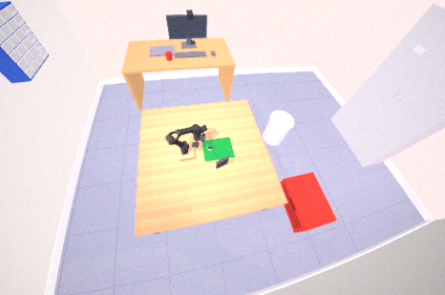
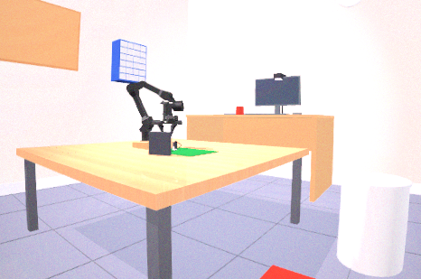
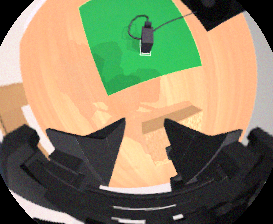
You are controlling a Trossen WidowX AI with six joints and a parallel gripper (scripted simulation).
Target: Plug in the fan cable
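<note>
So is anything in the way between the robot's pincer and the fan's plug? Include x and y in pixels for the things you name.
Nothing that I can see. The open pincer (image 1: pixel 200 141) (image 3: pixel 145 120) is off to the side of the green board (image 1: pixel 225 143) (image 2: pixel 195 152) (image 3: pixel 122 70), and only open space shows between it and the black plug (image 3: pixel 147 39). The fan (image 1: pixel 222 162) (image 2: pixel 160 144) (image 3: pixel 214 12) stands off to another side.

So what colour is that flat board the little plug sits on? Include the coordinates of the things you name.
Plain bright green; the board (image 1: pixel 224 151) (image 2: pixel 194 153) (image 3: pixel 177 55) shows best in the wrist view.
</note>
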